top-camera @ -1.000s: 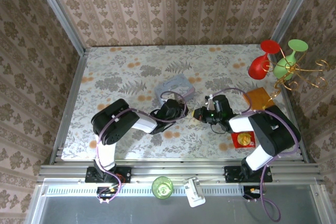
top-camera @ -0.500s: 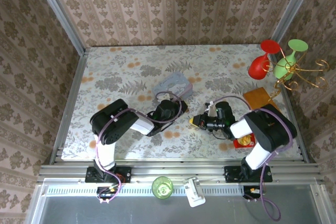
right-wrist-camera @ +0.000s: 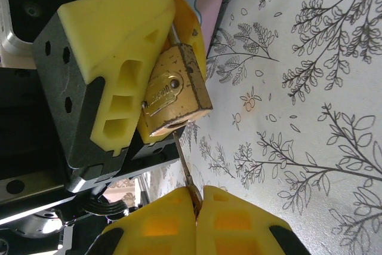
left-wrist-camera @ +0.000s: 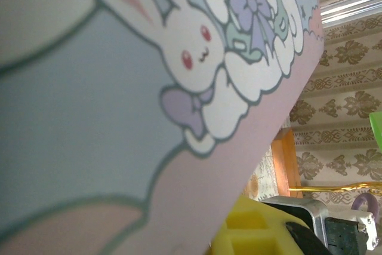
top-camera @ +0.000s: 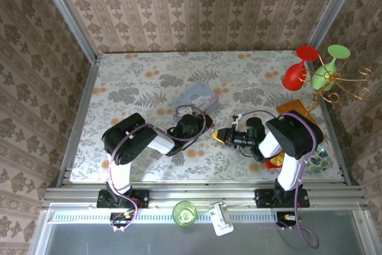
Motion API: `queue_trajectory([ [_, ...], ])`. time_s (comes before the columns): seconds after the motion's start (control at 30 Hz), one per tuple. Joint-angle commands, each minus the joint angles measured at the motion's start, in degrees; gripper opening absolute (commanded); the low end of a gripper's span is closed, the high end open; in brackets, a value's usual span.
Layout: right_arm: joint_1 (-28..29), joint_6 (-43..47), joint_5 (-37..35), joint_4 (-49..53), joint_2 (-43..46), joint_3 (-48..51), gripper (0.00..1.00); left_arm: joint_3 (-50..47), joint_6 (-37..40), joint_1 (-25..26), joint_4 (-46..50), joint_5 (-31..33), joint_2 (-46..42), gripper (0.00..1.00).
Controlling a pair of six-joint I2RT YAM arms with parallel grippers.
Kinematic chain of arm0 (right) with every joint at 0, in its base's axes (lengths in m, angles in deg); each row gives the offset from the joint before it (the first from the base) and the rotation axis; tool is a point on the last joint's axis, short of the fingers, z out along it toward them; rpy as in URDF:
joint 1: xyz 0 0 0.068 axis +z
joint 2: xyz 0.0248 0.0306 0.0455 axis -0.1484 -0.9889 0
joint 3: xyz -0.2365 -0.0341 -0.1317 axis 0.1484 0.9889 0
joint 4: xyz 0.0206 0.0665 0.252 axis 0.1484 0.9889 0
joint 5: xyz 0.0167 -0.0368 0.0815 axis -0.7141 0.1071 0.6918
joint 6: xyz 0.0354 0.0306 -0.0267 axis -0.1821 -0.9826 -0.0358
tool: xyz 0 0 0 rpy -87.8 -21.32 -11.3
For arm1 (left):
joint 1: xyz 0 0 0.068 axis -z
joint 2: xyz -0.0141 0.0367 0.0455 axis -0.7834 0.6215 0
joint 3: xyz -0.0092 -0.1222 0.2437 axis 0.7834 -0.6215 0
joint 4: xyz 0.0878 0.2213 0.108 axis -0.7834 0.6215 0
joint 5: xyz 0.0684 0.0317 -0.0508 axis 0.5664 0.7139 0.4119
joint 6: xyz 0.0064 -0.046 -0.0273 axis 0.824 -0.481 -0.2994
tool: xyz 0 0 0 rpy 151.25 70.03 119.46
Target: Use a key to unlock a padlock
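Over the table [right-wrist-camera: 310, 88], left tool [right-wrist-camera: 160, 35] clenched the padlock [right-wrist-camera: 176, 97]; right tool [right-wrist-camera: 196, 207] pinched the key [right-wrist-camera: 182, 162], aimed at its base.

The table [top-camera: 131, 88] is covered by a pale cloth printed with grey leaves and orange blossoms. A pale blue tin [top-camera: 200, 95] with a rabbit picture lies near the middle, set askew to the table edges. Toward the right edge lies a flat orange box [top-camera: 293, 111]. Nearer the front is a red packet [top-camera: 278, 160], partly hidden, and just beside it a round green-patterned thing [top-camera: 317, 160]. At the right edge stands a gold wire stand [top-camera: 328, 82] bearing a red and a green goblet.
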Motion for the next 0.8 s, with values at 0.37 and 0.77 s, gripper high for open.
queue_trajectory([
  [0.37, -3.12, -2.51, 2.0, -3.29, -0.59, -1.45, 0.0, -1.01, -2.97, -0.25, -2.29, -0.05, -0.15, 0.0],
  [0.77, -2.62, -3.34, 1.18, -3.75, -2.53, -3.31, 0.0, -0.02, -3.27, 0.24, -2.54, -0.25, 0.69, 0.0],
])
